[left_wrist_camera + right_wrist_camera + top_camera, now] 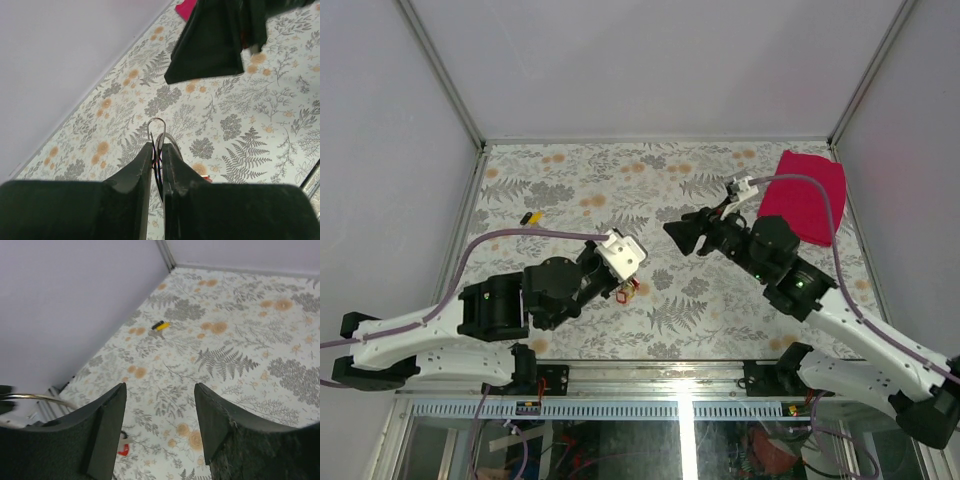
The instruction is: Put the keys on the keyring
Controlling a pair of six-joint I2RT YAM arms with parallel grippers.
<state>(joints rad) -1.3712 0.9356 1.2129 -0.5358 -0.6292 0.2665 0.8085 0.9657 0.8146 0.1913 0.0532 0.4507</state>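
My left pincer (157, 152) is pressed together on the keyring (157, 119) — its thin, stiff, slippery wire loop pokes out at mid-frame. My right pincer (160, 390) stands spread, empty. The yellow key (161, 325) lies upper left, tiny and light — probably best taken by its plastic head.

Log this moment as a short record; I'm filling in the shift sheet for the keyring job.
left gripper: fingers shut on the keyring, its loop poking past the tips
right gripper: fingers open, nothing between them
yellow key: loose on the table, apart from both grippers
red cloth: far right corner of the table
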